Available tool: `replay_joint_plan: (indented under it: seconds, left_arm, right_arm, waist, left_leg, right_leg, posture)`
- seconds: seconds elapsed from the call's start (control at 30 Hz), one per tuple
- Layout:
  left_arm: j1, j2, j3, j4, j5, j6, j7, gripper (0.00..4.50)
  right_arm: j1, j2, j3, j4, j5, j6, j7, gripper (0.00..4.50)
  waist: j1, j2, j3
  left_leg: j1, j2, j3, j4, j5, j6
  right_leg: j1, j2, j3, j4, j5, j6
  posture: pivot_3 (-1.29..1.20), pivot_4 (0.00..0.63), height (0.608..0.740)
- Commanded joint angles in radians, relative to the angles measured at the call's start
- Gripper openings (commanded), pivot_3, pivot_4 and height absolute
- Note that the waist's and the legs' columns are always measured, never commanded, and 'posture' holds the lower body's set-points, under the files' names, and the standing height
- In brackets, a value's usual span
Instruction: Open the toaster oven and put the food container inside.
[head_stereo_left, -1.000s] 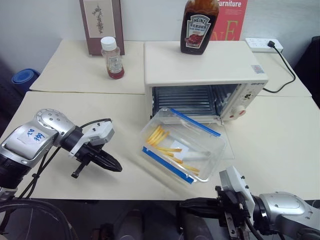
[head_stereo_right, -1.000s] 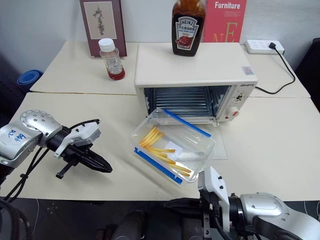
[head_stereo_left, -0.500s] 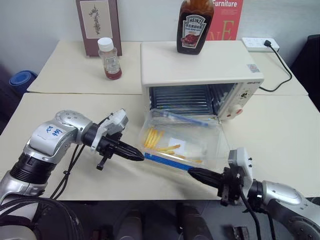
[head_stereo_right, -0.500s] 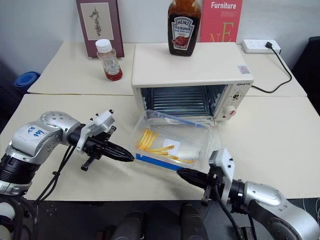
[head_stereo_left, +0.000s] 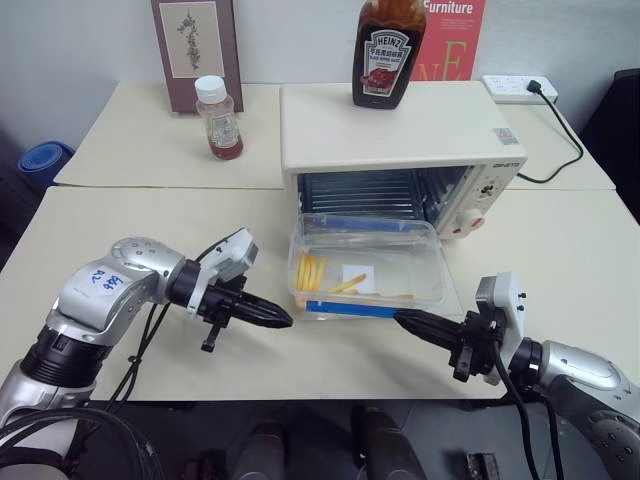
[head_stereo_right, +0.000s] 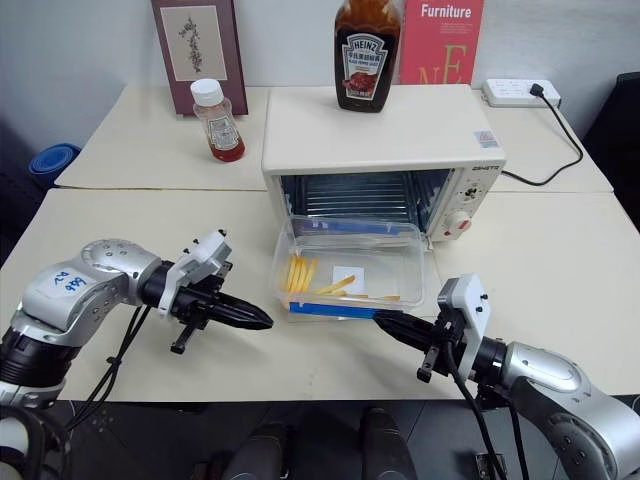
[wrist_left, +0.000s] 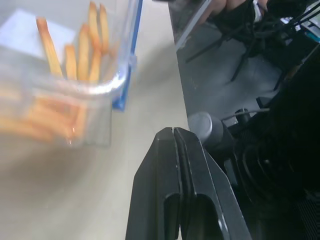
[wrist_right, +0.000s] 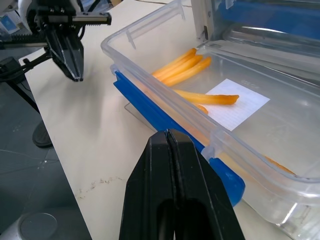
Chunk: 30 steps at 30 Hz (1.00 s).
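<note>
The food container (head_stereo_left: 366, 266) sits on the counter (head_stereo_left: 150, 215) before the open toaster oven (head_stereo_left: 400, 150), flanked near the front edge by the closed, empty left claw (head_stereo_left: 283, 320) and right claw (head_stereo_left: 402, 318).

The toaster oven (head_stereo_right: 385, 150) stands open on the desk (head_stereo_right: 130, 240), a brown sauce bottle (head_stereo_right: 362, 55) on top. The food container (head_stereo_right: 350, 270) lies before its mouth, between the left hand (head_stereo_right: 262, 321) and right hand (head_stereo_right: 381, 319), both pinched closed.

Heinz bottle (head_stereo_left: 388, 55); small sauce bottle (head_stereo_left: 217, 116); framed picture (head_stereo_left: 197, 48); power strip (head_stereo_left: 516, 89).
</note>
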Motion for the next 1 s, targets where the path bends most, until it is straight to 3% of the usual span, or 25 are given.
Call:
replay_joint_plan:
  seconds: [0.03, 0.23, 0.53, 0.67, 0.87, 0.93, 1.0]
  left_arm:
    - [0.014, -0.076, 0.01, -0.056, 0.014, -0.004, 0.114, 0.03]
    - [-0.046, -0.266, 0.014, 0.035, 0.153, -0.072, 0.387, 0.03]
    - [-0.084, -0.397, 0.025, 0.076, 0.185, -0.093, 0.505, 0.03]
    - [-0.075, -0.409, 0.017, 0.057, 0.184, -0.089, 0.509, 0.03]
    - [-0.072, -0.394, 0.031, 0.064, 0.186, -0.096, 0.509, 0.03]
    - [-0.072, -0.392, 0.032, 0.069, 0.187, -0.097, 0.509, 0.03]
    - [-0.07, -0.391, 0.029, 0.075, 0.195, -0.108, 0.512, 0.03]
  right_arm:
    - [-0.028, -0.007, 0.007, -0.027, -0.005, 0.0, -0.013, 0.04]
    - [-0.167, 0.037, 0.041, 0.068, -0.066, 0.003, -0.089, 0.04]
    - [-0.346, 0.078, 0.069, 0.241, -0.197, -0.035, -0.112, 0.04]
    - [-0.367, 0.083, 0.065, 0.257, -0.192, -0.028, -0.079, 0.04]
    - [-0.257, -0.021, -0.07, 0.12, 0.056, 0.044, 0.118, 0.04]
    - [-0.23, -0.061, -0.08, 0.117, 0.066, 0.057, 0.147, 0.04]
    - [-0.198, -0.102, -0.046, 0.149, -0.031, 0.015, 0.176, 0.04]
  waist:
    - [0.004, 0.0, 0.0]
    - [0.003, 0.0, 0.0]
    - [0.002, 0.0, 0.0]
    - [0.002, 0.0, 0.0]
    - [0.003, 0.0, 0.0]
    - [0.003, 0.0, 0.0]
    - [0.002, 0.0, 0.0]
  left_leg:
    - [0.0, 0.0, 0.0, 0.0, 0.0, 0.0]
    - [-0.001, -0.002, 0.0, 0.002, 0.0, 0.0]
    - [-0.001, -0.002, 0.0, 0.0, 0.0, -0.001]
    - [-0.001, -0.002, 0.0, 0.0, 0.001, -0.001]
    - [-0.001, -0.002, 0.0, 0.0, 0.0, -0.001]
    - [-0.001, -0.002, 0.0, 0.0, 0.0, -0.001]
    - [0.0, -0.002, 0.0, 0.001, 0.0, -0.001]
  right_leg:
    - [0.0, 0.0, 0.0, 0.0, 0.0, 0.0]
    - [0.001, -0.001, 0.0, 0.0, 0.001, 0.001]
    - [-0.001, -0.002, 0.0, 0.0, 0.001, 0.001]
    - [-0.001, -0.002, 0.0, 0.001, 0.001, 0.001]
    - [0.0, -0.002, 0.0, 0.001, 0.001, 0.001]
    - [0.001, -0.002, 0.0, -0.001, 0.001, 0.002]
    - [0.001, -0.002, 0.0, -0.001, 0.001, 0.002]
  posture:
    - [0.0, 0.15, 0.74]
    - [0.0, 0.15, 0.74]
    - [0.0, 0.15, 0.74]
    - [0.0, 0.15, 0.74]
    - [0.0, 0.15, 0.74]
    - [0.0, 0.15, 0.74]
    - [0.0, 0.15, 0.74]
